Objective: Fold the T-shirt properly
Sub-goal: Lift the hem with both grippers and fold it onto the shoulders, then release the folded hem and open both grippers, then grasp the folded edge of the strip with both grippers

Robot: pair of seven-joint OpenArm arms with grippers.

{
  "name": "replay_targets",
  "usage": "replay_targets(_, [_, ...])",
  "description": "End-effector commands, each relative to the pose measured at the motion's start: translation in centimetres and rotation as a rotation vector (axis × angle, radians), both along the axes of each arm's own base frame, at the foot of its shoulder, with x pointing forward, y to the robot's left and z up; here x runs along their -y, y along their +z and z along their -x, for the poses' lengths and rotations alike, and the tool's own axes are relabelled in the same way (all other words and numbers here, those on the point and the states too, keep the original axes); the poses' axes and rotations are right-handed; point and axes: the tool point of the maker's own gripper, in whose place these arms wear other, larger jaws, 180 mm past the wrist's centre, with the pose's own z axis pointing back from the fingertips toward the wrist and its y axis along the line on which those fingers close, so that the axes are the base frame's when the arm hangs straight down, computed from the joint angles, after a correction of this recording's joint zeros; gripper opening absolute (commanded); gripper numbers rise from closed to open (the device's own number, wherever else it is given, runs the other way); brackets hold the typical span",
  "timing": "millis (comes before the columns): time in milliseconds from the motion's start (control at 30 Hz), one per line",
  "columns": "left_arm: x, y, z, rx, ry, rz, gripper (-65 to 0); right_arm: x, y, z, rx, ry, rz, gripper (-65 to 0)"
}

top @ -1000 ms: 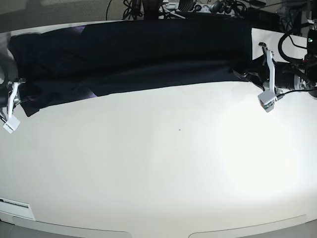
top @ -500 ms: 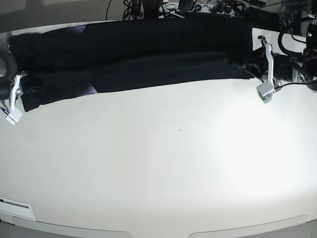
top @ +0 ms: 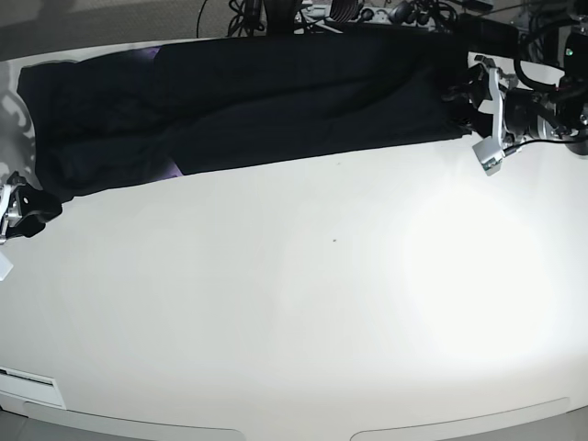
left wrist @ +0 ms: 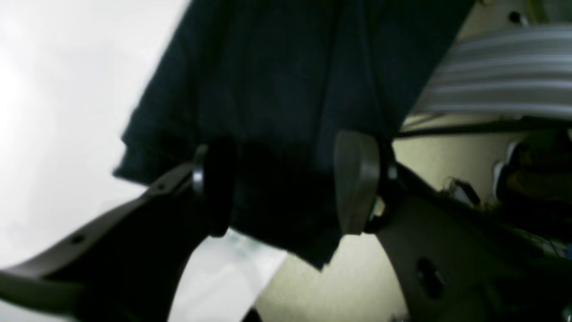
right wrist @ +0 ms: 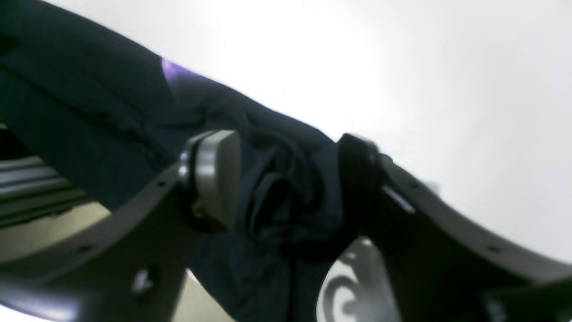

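The black T-shirt [top: 248, 101] lies folded in a long band along the table's far edge, with a sliver of purple print [top: 168, 171] at its front edge. My left gripper [top: 470, 92] is at the band's right end. In the left wrist view [left wrist: 286, 188] its jaws stand apart with the shirt's hem [left wrist: 277, 89] lying between them, one corner past the table edge. My right gripper [top: 18, 209] is at the band's left end. In the right wrist view [right wrist: 286, 179] its jaws stand apart around a bunched fold of shirt [right wrist: 290, 197].
The white table [top: 303, 303] stretches toward the front. Cables and equipment [top: 367, 14] crowd the space behind the far edge. A white label [top: 28, 377] sits at the front left corner. The floor [left wrist: 313, 286] shows past the table edge.
The shirt band has been drawn further toward the far edge. The left gripper moved back with its end. The right gripper moved left and toward the front.
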Motion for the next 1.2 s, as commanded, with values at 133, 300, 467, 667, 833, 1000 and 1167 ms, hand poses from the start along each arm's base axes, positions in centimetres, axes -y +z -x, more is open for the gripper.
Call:
replay_targets(133, [-0.9,0.5,-2.2,0.084,0.066,-0.043,-28.1,-2.8,-2.2,1.1,-0.027,0.014,-0.101,-65.0])
replay_targets(300, [-1.0,0.4,-2.2,0.085,0.066,-0.05,-28.1,-5.9,-6.2,4.3,-0.131,0.011,-0.2,-65.0])
replay_targets(467, [-0.9,0.4,-2.3,0.091,0.069,-0.044,-28.1,-7.0,-10.2,7.2,-0.209,-0.027,-0.187,-65.0])
replay_targets(667, [-1.4,0.6,-3.5,0.128,0.138,-0.059,-28.1,-4.4,-16.1,7.7,-0.114,-0.163,0.089,-65.0])
replay_targets(833, [-4.8,1.7,-7.1,0.265,0.347,-0.14,-28.1,-2.3,-17.7,6.6,-0.113,-0.402,0.2,-65.0])
replay_targets(1000, [-8.4,3.8,-9.1,0.348,0.562,-0.159,-28.1,1.0,-17.4,5.4,-0.078,-0.609,0.364,-65.0])
replay_targets(1167, [-9.9,4.3,-8.6,0.358,0.738,-0.087,-28.1,2.8,-14.8,3.0,0.025,-0.807,0.431,-65.0])
